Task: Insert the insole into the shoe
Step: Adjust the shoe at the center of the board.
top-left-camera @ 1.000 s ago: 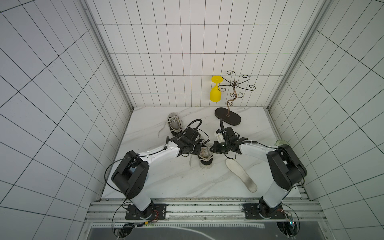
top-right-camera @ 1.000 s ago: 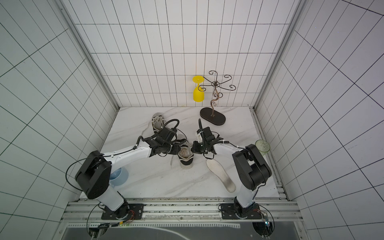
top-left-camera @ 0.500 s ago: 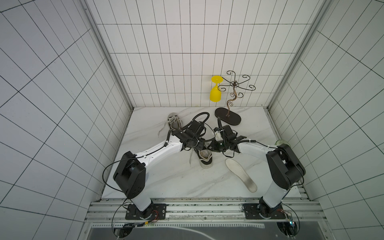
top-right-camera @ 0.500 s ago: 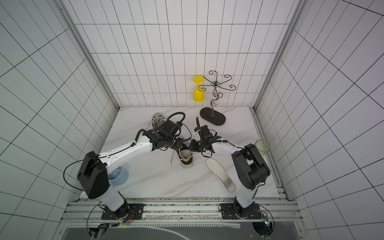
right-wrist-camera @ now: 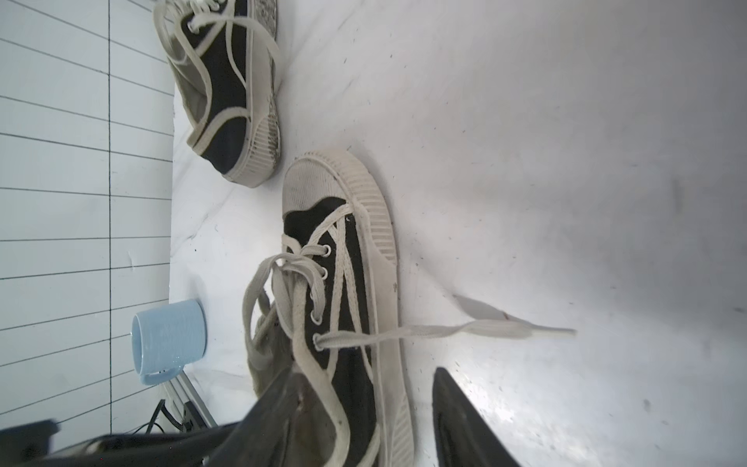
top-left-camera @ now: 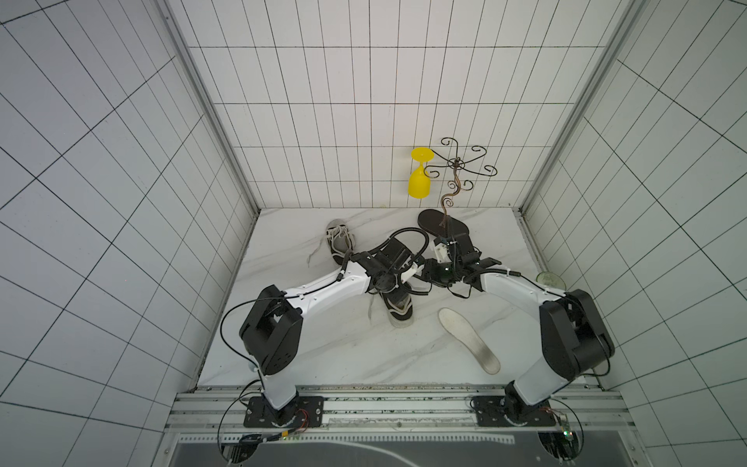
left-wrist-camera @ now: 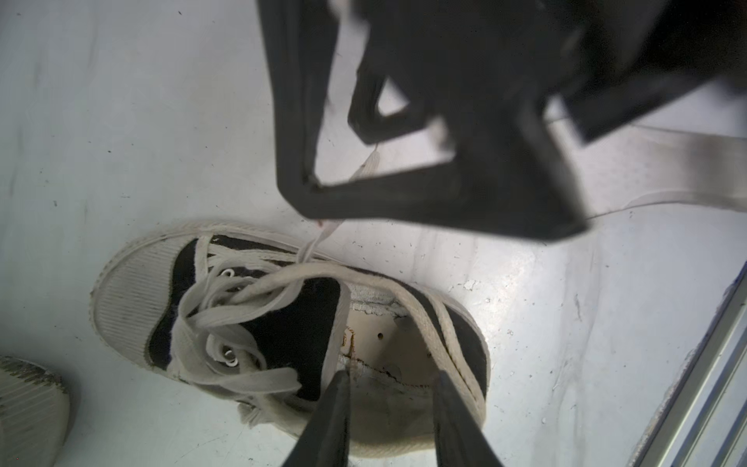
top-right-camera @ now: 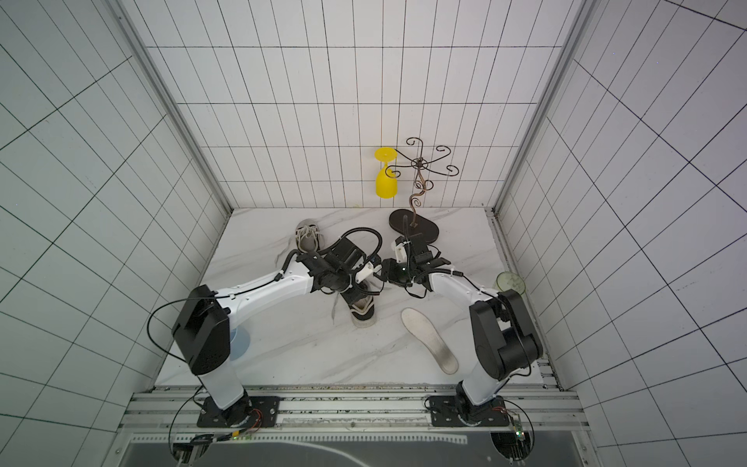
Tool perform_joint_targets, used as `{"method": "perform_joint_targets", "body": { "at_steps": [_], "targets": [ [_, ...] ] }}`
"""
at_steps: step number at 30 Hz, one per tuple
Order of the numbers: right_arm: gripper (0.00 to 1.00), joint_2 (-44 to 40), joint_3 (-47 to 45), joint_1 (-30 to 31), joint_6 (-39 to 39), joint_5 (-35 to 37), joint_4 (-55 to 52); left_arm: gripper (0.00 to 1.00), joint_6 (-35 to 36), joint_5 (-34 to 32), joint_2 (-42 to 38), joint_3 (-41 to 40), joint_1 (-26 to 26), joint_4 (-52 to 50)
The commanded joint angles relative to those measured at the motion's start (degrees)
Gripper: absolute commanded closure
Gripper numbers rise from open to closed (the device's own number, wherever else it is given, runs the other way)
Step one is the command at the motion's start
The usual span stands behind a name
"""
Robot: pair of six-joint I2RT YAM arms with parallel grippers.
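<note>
Fingers [left-wrist-camera: 333,412] of the left gripper [left-wrist-camera: 390,374] stand a little way apart, with nothing pinched between them. Their tips point into the mouth of the shoe [left-wrist-camera: 283,323], at the heel end. I cannot tell if they touch it.

The right gripper [right-wrist-camera: 366,374] is spread wider. One of its fingers [right-wrist-camera: 461,416] is over the bare table [top-left-camera: 323,356]. The other is blurry and only seems to sit over the shoe's mouth in the wrist view, so the shoe's side wall shows between them. They do not squeeze it.

A lace [right-wrist-camera: 444,331] sticks out loose from the shoe's side, toward the right gripper. Another loop of lace lies across the shoe's mouth. In both top views, only the left gripper hangs right over the shoe.

The insole [top-left-camera: 469,339] lies flat on the table, outside the shoe, near it at about 4 o'clock in a top view. A second shoe [top-left-camera: 339,242] lies at 11 o'clock. A wire stand [top-left-camera: 442,226] is at 1 o'clock, with a yellow glass [top-left-camera: 418,182] hanging upside down from it. A blue mug [right-wrist-camera: 169,335] sits by the wall at about 8 o'clock.
</note>
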Motion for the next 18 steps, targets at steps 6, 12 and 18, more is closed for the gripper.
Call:
{"method": "perform_joint_targets", "body": {
  "at_steps": [6, 12, 18],
  "targets": [
    [0.45, -5.0, -2.6, -6.9, 0.2, -0.1, -6.3, 0.60, 6.7, -7.6, 4.3, 4.4, -0.1, -4.8],
    [0.45, -5.2, -1.7, -7.4, 0.4, -0.8, -6.3, 0.59, 7.0, -12.1, 7.7, 6.1, -1.3, -4.5],
    [0.45, -5.4, -1.6, -7.4, 0.5, -1.6, -6.4, 0.58, 7.7, -16.1, 11.1, 6.6, -1.6, -1.2]
  ]
}}
